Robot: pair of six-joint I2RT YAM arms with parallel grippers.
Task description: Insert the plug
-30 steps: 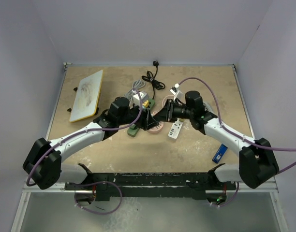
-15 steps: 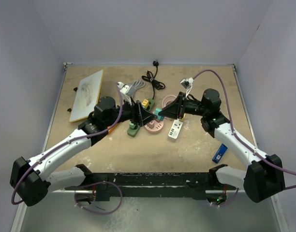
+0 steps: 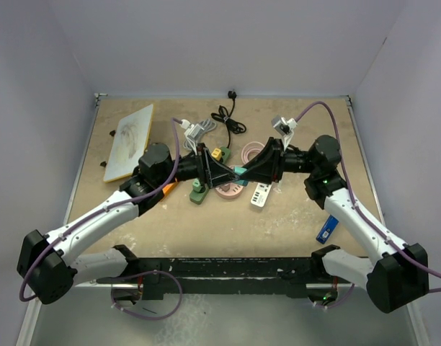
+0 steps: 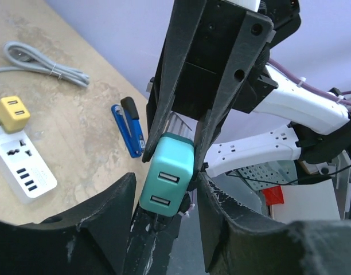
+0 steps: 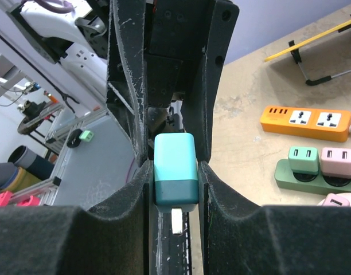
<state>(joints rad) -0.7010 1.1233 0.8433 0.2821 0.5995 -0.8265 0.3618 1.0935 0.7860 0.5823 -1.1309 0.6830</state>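
Teal USB charger (image 3: 239,172): held in mid-air over the middle of the desk (image 3: 206,223), between the two wrists and touching nothing below.

Axis: the charger's long axis runs roughly level along the line joining the wrists, left to right across the desk. In the left wrist view its face with two USB ports looks toward the left arm. In the right wrist view a metal prong (image 5: 176,220) points back toward the right wrist, into that arm's own grasp.

Right arm's fingers (image 5: 118,229): clenched on the charger's two side faces.

Left arm's fingers (image 4: 101,229): spread to either side of the ported end, bracketing it. A thin gap shows on one side, so no firm contact is read.

Sockets: the white power strip (image 3: 261,194) lies on the desk just below and toward the right arm. The green power strip (image 3: 199,193) lies below toward the left arm. Which one is the target cannot be told.

Judgement: the prongs face sideways and are shielded, while the sockets face up. If the left fingers take the ported end, the prong end comes free and can be turned downward.
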